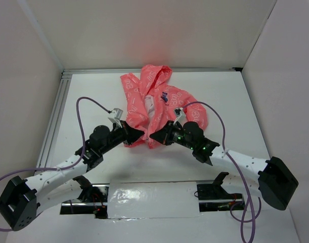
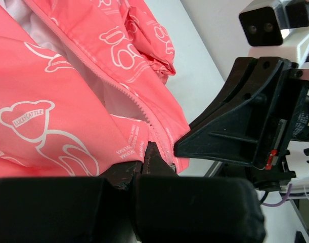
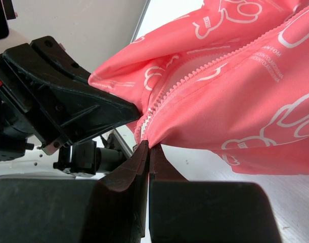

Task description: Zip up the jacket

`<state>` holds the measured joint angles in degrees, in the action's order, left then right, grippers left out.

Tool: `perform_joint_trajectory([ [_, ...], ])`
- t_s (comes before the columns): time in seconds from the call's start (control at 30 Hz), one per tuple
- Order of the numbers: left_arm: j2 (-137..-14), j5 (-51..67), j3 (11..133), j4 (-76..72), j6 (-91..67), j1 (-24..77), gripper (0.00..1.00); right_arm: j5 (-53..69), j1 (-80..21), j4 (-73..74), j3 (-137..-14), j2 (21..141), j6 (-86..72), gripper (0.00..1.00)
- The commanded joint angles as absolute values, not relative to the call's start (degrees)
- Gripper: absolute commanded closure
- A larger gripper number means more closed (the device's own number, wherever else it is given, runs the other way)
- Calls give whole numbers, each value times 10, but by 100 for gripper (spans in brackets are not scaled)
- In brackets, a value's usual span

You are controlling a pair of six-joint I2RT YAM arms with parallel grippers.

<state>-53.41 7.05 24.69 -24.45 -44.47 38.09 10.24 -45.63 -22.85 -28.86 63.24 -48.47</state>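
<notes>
The coral-pink jacket with a white printed pattern lies open on the table, hood toward the far side, its dark blue emblem on the chest. My left gripper is shut on the bottom hem of its left front panel; the left wrist view shows the fabric pinched at the fingertips beside the zipper teeth. My right gripper is shut on the bottom corner of the right panel beside its zipper teeth. The two grippers face each other, nearly touching.
White walls enclose the table on the far side and the left. A metal rail runs along the left edge. A reflective plate lies between the arm bases. Purple cables loop over both arms.
</notes>
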Motion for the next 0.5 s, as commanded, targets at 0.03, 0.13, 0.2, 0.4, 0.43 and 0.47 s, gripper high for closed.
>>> perform_joint_trajectory([
  [0.03,-525,48,265,-260,-426,394,100,88,-462,-234,-317,617,-492,100],
  [0.13,-512,28,265,-253,-431,394,100,76,-462,-221,-317,611,-497,100],
  [0.2,-512,23,260,-253,-432,394,100,76,-462,-221,-317,611,-503,100],
  [0.4,-507,7,260,-255,-439,406,100,65,-468,-242,-298,606,-535,100],
  [0.43,-507,7,260,-255,-439,406,100,65,-468,-248,-298,606,-535,100],
  [0.47,-507,7,265,-249,-445,406,100,60,-468,-248,-298,606,-535,100],
])
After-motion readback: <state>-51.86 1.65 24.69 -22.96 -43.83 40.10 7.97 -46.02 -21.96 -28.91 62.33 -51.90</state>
